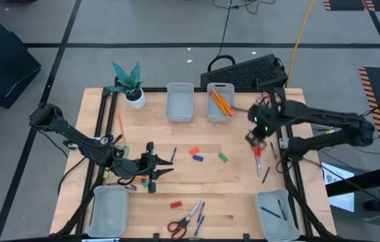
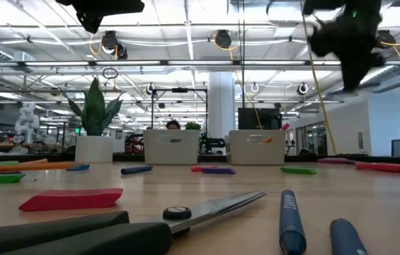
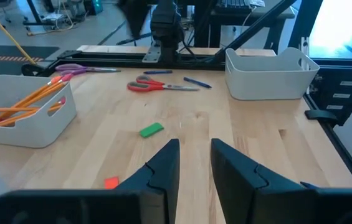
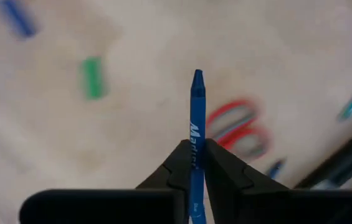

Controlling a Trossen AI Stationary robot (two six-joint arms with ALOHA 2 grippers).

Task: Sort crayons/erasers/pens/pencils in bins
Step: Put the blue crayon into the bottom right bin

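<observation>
my right gripper [image 4: 193,163] is clenched on a short blue crayon [image 4: 195,118], lifted over the wooden table [image 1: 237,181] above the red-handled scissors [image 4: 238,130]. my left gripper [image 1: 165,165] hovers with fingers parted, gripping nothing, near the table's left-centre.

Robotics lab, open-plan: ceiling strip lights [image 2: 185,28], desks with monitors [image 2: 256,117] behind, cables [image 1: 226,27] on floor.

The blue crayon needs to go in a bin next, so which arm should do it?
Right. The right gripper is already shut on the blue crayon, raised above the table's right side. The left gripper is open and holds nothing.
</observation>
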